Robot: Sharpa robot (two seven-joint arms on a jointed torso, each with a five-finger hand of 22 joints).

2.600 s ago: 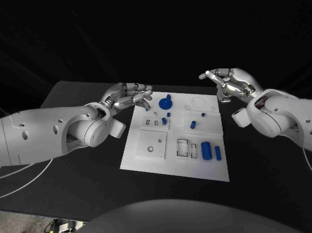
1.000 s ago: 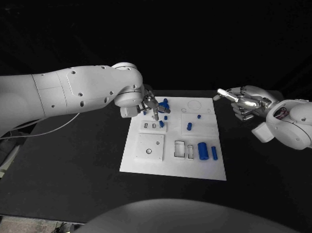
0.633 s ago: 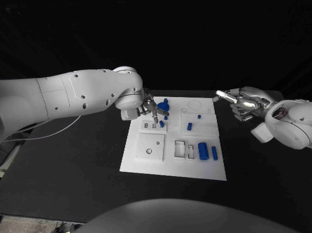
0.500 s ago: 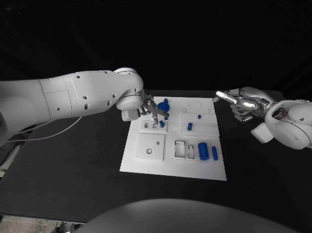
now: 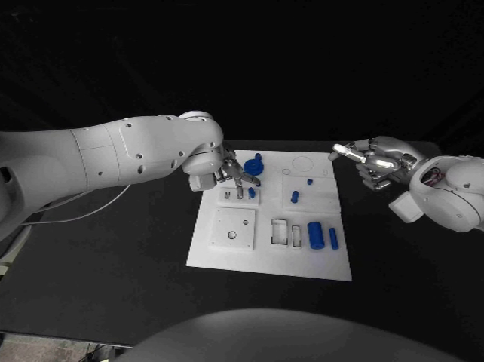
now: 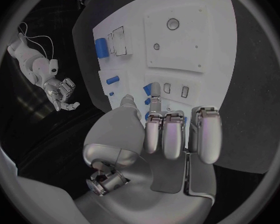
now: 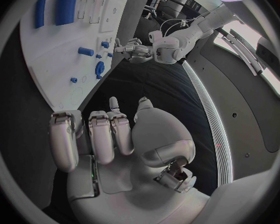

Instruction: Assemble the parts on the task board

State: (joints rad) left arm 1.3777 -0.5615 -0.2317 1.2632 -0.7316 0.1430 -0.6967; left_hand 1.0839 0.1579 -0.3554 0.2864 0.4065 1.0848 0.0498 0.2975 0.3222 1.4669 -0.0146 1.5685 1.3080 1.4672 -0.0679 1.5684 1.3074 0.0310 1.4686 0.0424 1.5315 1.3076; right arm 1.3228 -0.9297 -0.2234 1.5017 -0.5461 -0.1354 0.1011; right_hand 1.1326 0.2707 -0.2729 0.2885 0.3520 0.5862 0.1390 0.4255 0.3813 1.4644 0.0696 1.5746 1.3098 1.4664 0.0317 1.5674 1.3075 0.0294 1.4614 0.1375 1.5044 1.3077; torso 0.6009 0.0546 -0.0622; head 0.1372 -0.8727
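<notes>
The white rectangular task board [image 5: 271,226] lies in the middle of the black table [image 5: 111,264]. From the head camera the silver left hand [image 5: 234,175] hangs over the board's far left corner, beside a round blue disc-shaped part [image 5: 254,164]; whether it grips anything cannot be told there. The left wrist view shows its fingers [image 6: 176,134] curled in with nothing between them. The silver right hand [image 5: 370,161] hovers off the board's far right edge, fingers loosely bent and apart, holding nothing. Seen from the head view, several blue parts: the disc, some small pegs [image 5: 294,196], one thick cylinder [image 5: 315,234], one slim bar [image 5: 332,238]
</notes>
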